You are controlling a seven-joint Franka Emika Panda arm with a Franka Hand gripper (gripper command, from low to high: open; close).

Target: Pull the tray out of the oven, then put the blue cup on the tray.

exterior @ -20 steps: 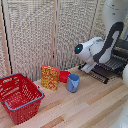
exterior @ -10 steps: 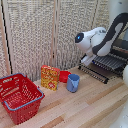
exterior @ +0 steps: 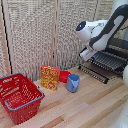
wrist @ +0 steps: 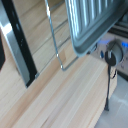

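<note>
The oven (exterior: 119,50) stands at the exterior view's right, its door (exterior: 93,73) dropped open onto the table. The tray (exterior: 107,61), dark and ribbed, sticks out of the oven over the door; in the wrist view the tray (wrist: 95,19) shows as a ribbed metal edge above the oven rack's wire (wrist: 56,46). The blue cup (exterior: 73,83) stands upright on the table, left of the door. My gripper (exterior: 86,53) hangs above the tray's near corner, apart from the cup. Its fingers are too blurred to read.
A red bowl (exterior: 64,76) sits just behind the cup, and a yellow cereal box (exterior: 50,77) stands next to it. A red shopping basket (exterior: 20,97) fills the exterior view's left front. A slatted screen (exterior: 45,35) backs the wooden table (exterior: 85,107).
The arm has risen from low at the tray's front edge to well above it. The cup, bowl, box and basket have stayed put.
</note>
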